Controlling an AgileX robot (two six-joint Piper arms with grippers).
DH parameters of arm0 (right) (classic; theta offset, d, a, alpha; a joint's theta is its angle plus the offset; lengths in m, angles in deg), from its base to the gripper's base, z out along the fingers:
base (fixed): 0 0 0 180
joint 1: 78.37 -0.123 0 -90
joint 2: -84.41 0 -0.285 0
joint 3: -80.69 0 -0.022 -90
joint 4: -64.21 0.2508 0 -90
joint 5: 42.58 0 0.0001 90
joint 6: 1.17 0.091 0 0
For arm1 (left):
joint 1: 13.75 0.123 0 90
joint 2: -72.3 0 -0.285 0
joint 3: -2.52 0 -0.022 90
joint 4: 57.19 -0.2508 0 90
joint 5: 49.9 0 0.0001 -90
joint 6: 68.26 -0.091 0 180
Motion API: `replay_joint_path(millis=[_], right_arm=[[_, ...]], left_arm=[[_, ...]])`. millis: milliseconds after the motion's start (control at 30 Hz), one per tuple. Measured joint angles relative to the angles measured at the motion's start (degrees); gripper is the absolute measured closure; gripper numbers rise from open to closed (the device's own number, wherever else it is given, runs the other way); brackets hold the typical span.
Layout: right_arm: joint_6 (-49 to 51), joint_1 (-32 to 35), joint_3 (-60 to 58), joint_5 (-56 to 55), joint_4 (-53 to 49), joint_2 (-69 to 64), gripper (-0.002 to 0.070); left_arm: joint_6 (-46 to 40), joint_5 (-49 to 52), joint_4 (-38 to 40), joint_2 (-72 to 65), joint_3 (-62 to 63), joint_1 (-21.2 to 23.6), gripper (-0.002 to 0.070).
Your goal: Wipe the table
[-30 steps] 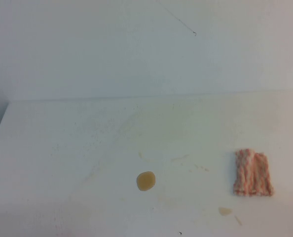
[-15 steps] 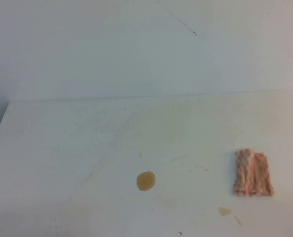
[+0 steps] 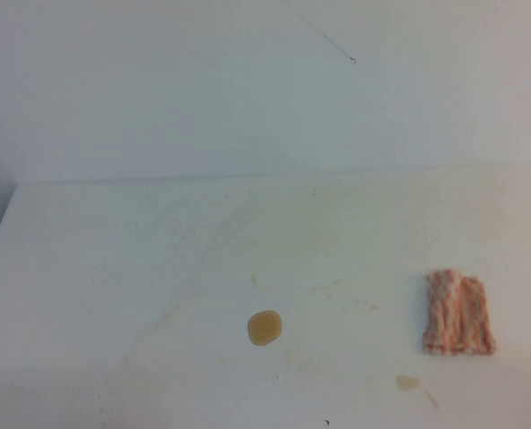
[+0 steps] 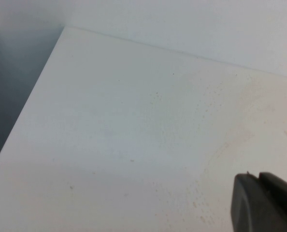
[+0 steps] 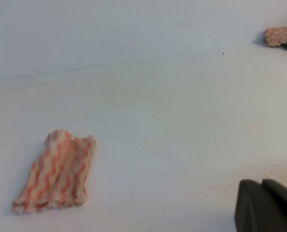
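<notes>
A folded pink-and-white striped cloth lies on the white table at the right; the right wrist view shows the same cloth. A tan blob of spill sits near the table's middle front, and a smaller smear lies near the front edge below the cloth. Neither arm appears in the high view. My left gripper is shut and empty over the table's bare left part. My right gripper is shut and empty, well clear of the cloth.
Faint yellowish streaks and specks run across the table's middle. The table's left edge drops to a dark floor. A second pink cloth lies far off by the wall in the right wrist view.
</notes>
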Motion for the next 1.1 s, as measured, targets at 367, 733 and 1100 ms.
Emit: replay_joint_path(millis=[367, 733, 1100], right_arm=[[-1.2, 0.0, 0.0, -25.3, 0.0, 0.0, 0.0680], [-2.0, 0.0, 0.9, -51.1, 0.0, 0.0, 0.0680], [-8.0, 0.0, 20.3, -39.3, 0.0, -2.6, 0.0680]], left_arm=[[0.0, 0.0, 0.0, 0.0, 0.0, 0.0, 0.0676], [0.0, 0.0, 0.0, 0.0, 0.0, 0.0, 0.0676], [0.0, 0.0, 0.0, 0.0, 0.0, 0.0, 0.0676]])
